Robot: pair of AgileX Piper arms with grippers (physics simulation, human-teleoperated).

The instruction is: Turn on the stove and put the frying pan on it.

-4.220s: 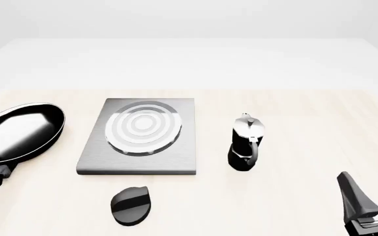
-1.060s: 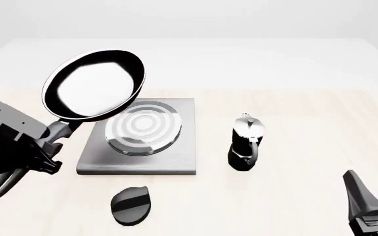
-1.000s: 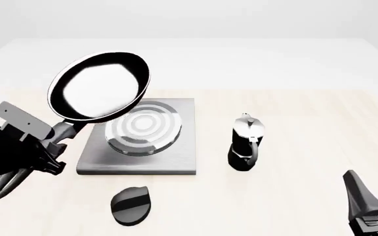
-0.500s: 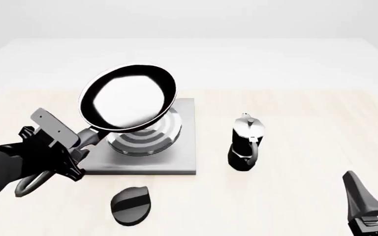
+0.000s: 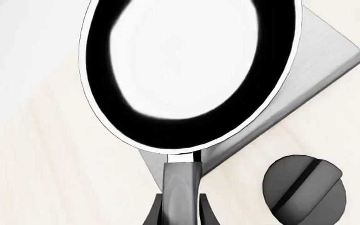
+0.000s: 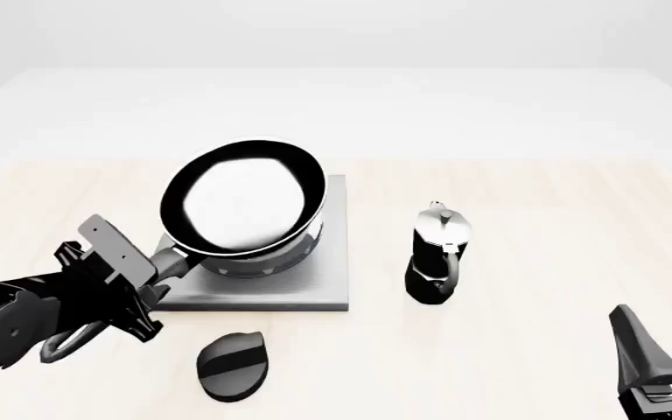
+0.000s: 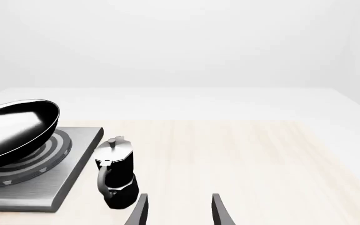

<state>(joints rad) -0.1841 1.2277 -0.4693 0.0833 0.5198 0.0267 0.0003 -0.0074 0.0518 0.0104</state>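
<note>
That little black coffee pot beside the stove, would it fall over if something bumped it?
Probably fairly easily. The moka pot stands upright, tall for its narrow base, so a knock near its silver lid would likely tip it. Its handle juts to one side, which may pull it that way. It looks rigid and glossy, so a pincer might slip on it.

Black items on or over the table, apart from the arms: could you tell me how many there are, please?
3: the frying pan held tilted over the stove, the moka pot right of the stove, and the knob in front of it.
</note>
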